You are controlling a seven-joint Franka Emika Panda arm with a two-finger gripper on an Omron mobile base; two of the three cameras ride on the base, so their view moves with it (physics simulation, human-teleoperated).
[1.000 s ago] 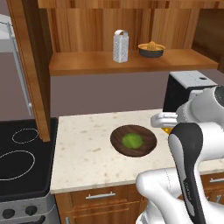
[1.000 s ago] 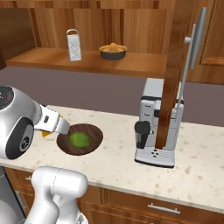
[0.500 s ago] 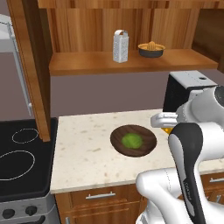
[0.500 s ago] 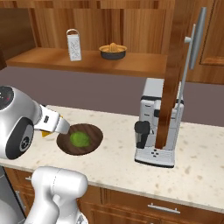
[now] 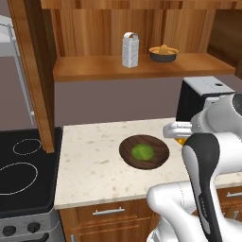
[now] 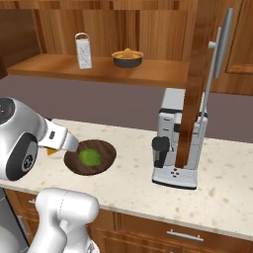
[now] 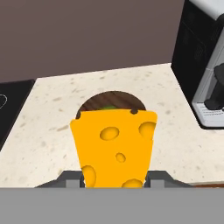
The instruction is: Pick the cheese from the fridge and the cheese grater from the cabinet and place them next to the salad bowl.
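Observation:
My gripper (image 7: 114, 177) is shut on the cheese (image 7: 114, 146), an orange-yellow wedge with holes that hides most of the salad bowl (image 7: 111, 98) behind it. From the base cameras the gripper (image 5: 180, 136) (image 6: 59, 143) hovers above the counter, next to the dark wooden salad bowl (image 5: 144, 151) (image 6: 90, 156) with its green mound. A sliver of cheese (image 5: 182, 140) (image 6: 51, 152) peeks out under the hand. The silver cheese grater (image 5: 130, 49) (image 6: 83, 51) stands upright on the shelf of the open cabinet (image 5: 142, 68) (image 6: 99, 69). The fridge is out of view.
A coffee machine (image 5: 201, 97) (image 6: 178, 143) (image 7: 205, 65) stands on the counter right of the bowl. A black stove (image 5: 19, 165) lies to the left. The cabinet's open doors (image 5: 30, 71) (image 6: 195, 84) hang over the counter. A small dark citrus juicer with an orange top sits beside the grater.

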